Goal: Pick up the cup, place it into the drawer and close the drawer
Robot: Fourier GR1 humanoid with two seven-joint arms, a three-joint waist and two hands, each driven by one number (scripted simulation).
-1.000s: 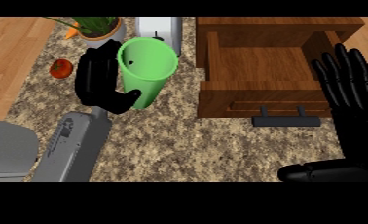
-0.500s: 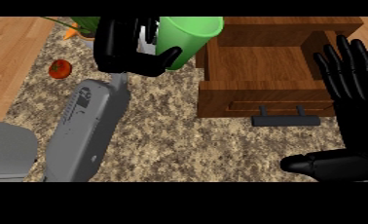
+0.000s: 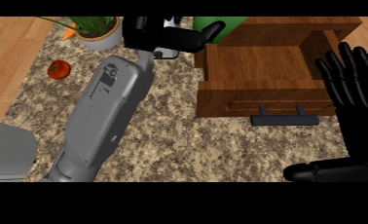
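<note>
My left hand (image 3: 161,35) is at the top of the head view, its fingers curled round the green cup (image 3: 215,27). Only the cup's right part shows past the hand, at the back left corner of the open wooden drawer (image 3: 266,65). The cup hangs just over that corner's rim. The drawer is pulled out, its inside bare wood, with a black handle (image 3: 284,120) on its front. My right hand (image 3: 348,89) rests open at the right edge, fingers up, beside the drawer's right side.
A potted plant (image 3: 97,30) stands at the back left with an orange carrot (image 3: 68,34) beside it. A red tomato (image 3: 59,69) lies on the granite counter (image 3: 179,140) at the left. My grey left forearm (image 3: 101,116) crosses the counter's left half.
My left hand has carried the cup up and to the right, from the counter's left part to the drawer's back left corner. The right hand has stayed put.
</note>
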